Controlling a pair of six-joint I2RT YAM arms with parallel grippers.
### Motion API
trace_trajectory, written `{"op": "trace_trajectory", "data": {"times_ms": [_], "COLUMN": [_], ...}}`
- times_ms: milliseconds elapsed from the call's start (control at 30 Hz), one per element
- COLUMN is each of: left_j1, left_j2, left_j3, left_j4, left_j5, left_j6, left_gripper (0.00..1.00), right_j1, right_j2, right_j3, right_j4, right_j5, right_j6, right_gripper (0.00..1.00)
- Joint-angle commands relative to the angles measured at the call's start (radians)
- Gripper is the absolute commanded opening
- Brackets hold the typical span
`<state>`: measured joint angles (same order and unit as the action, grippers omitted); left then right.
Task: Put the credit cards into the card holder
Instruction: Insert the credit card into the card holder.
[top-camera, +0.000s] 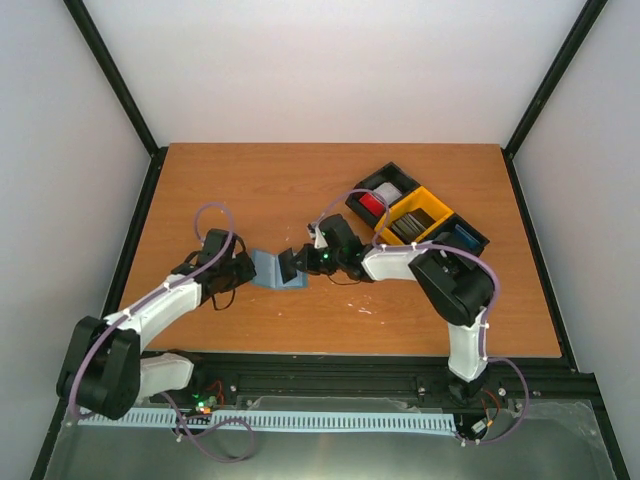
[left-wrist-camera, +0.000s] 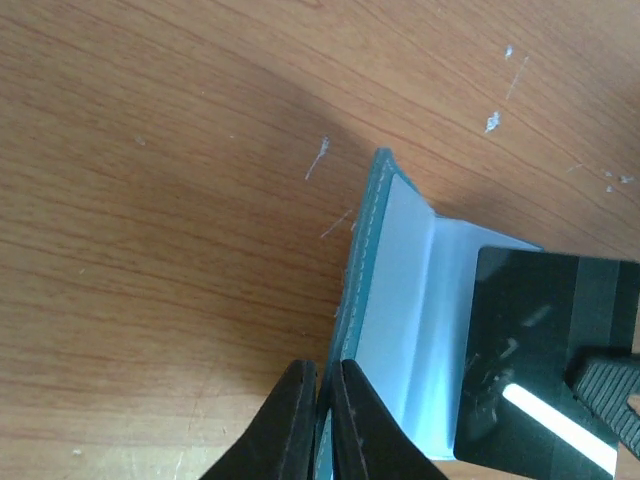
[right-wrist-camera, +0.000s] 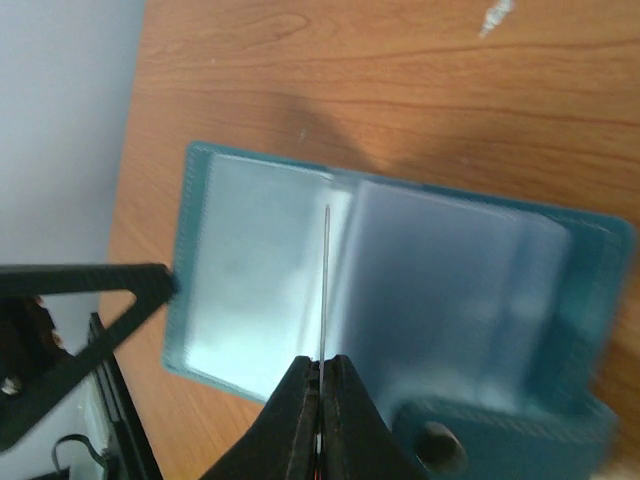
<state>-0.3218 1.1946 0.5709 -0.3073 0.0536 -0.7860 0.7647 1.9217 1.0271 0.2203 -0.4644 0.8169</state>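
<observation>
Card holder (right-wrist-camera: 250, 260) lies open just ahead of the right gripper (right-wrist-camera: 321, 368), which clamps an edge-on credit card (left-wrist-camera: 540, 350) aimed at its fold; left gripper (left-wrist-camera: 322, 372) pinches one cover.

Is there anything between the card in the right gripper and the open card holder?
Nothing visible. The right gripper holds the credit card just over the open card holder; the left gripper pinches its cover edge, off to the side.

One card holder (top-camera: 268, 268), one tray (top-camera: 437, 200)
</observation>
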Motion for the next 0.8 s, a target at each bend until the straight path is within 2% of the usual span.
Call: {"op": "trace_trajectory", "data": {"times_ms": [0, 233, 433, 767], "left_j1": [-0.003, -0.004, -0.003, -0.003], "left_j2": [0.061, 0.123, 0.178, 0.213], "left_j3": [-0.005, -0.012, -0.012, -0.021], "left_j4": [0.055, 0.082, 0.094, 0.102], "left_j5": [-0.016, -0.017, 0.017, 0.056], "left_j6": [0.040, 0.053, 0.059, 0.056], "left_gripper": [0.07, 0.07, 0.07, 0.05], "right_j1": [0.013, 0.016, 0.016, 0.017], "right_j2": [0.064, 0.123, 0.088, 0.108], "right_j3": [0.054, 0.065, -0.004, -0.023], "right_j4": [0.121, 0.126, 0.154, 0.197], "right_j5": [-0.007, 0.019, 0.087, 0.028], "right_j6": [0.105, 0.124, 0.135, 0.182], "right_gripper": [0.03, 0.03, 0.03, 0.03]}}
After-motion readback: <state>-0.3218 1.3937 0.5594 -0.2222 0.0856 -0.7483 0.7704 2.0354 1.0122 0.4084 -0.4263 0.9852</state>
